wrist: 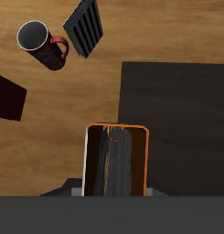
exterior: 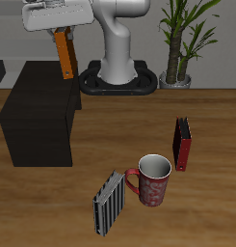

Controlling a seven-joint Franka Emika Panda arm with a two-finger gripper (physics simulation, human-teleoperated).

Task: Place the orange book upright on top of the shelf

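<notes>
One orange book (exterior: pixel 64 56) hangs upright in the hand (exterior: pixel 60 32), clamped at its upper end and raised in the air above the back part of the dark shelf (exterior: pixel 38 121), not touching its flat top. The wrist view looks down the book's page edge (wrist: pixel 116 163), with the shelf top (wrist: pixel 177 119) beneath. Nearer the table's (exterior: pixel 216 203) front edge stand a grey striped book (exterior: pixel 109 203), a red patterned mug (exterior: pixel 153 179) and a red book (exterior: pixel 183 143).
</notes>
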